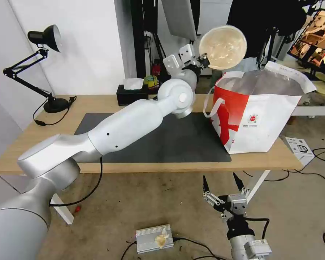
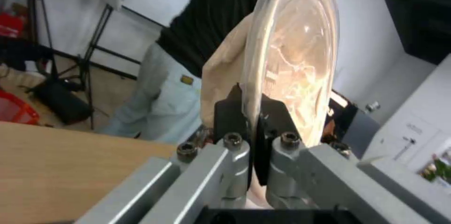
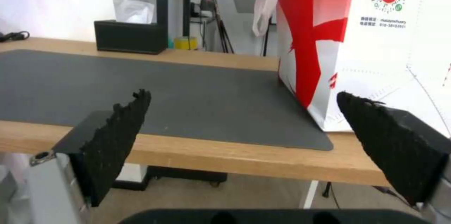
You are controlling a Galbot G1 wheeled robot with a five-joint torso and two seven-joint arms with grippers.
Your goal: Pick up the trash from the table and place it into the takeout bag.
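Observation:
My left gripper [image 1: 205, 60] is shut on the rim of the shallow beige bowl [image 1: 223, 47], one piece of the trash, and holds it tilted on edge above the back left corner of the takeout bag [image 1: 258, 110]. The left wrist view shows the black pads [image 2: 232, 113] pinching the bowl's rim [image 2: 291, 58]. The white-and-red bag stands open on the right end of the table [image 1: 97, 99], its foil lining showing. My right gripper [image 1: 222, 185] is open just in front of the table's front edge, facing the takeout bag [image 3: 366, 37].
A dark grey mat [image 1: 169, 139] covers the table's middle. A black tissue box [image 1: 131, 94] sits at the back edge and a black desk lamp [image 1: 47, 65] at the far left. A person in dark clothes stands behind the table. A metal box [image 1: 154, 238] and cables lie on the floor.

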